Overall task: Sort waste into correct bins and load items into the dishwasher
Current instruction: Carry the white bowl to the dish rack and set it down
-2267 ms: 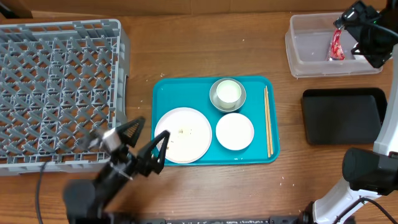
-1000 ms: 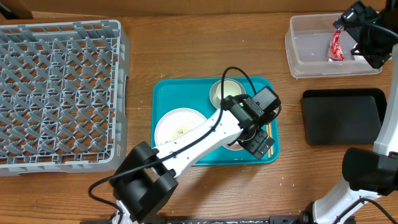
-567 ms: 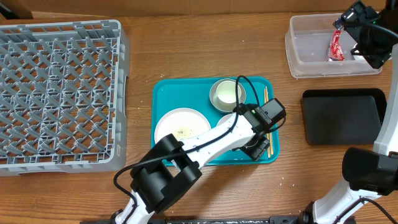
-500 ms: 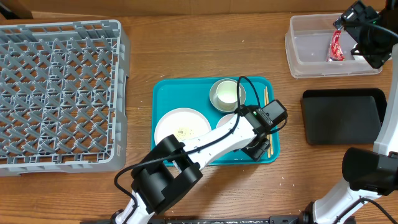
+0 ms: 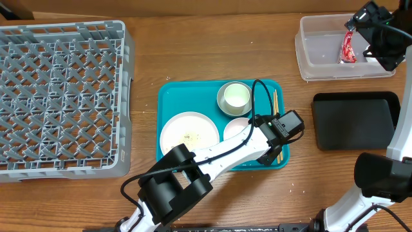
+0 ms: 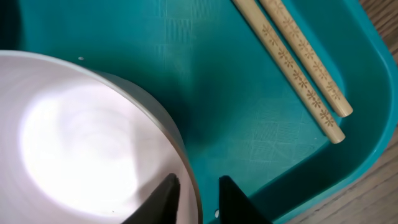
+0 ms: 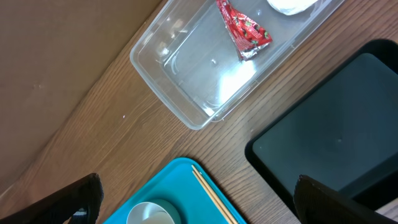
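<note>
My left gripper (image 5: 268, 153) reaches over the teal tray (image 5: 168, 96) and is partly open around the rim of the small white bowl (image 6: 81, 143), one finger inside and one outside. In the overhead view my arm covers most of that bowl (image 5: 234, 127). The chopsticks (image 6: 292, 59) lie just right of it. The large white plate (image 5: 188, 137) carries a few crumbs. A white cup sits in the steel bowl (image 5: 235, 97). My right gripper (image 7: 205, 205) stands open high above the clear tub (image 7: 186, 56), which holds the red wrapper (image 7: 244, 28) and a white napkin (image 7: 289, 5).
The grey dish rack (image 5: 61, 96) fills the left of the table. A black tray (image 5: 354, 119) lies right of the teal tray, below the clear tub (image 5: 322, 58). Bare wood shows between rack and tray.
My left arm has slid right and down across the teal tray, and its jaws have narrowed from wide open to partly open around the white bowl's rim. The right arm has stayed still.
</note>
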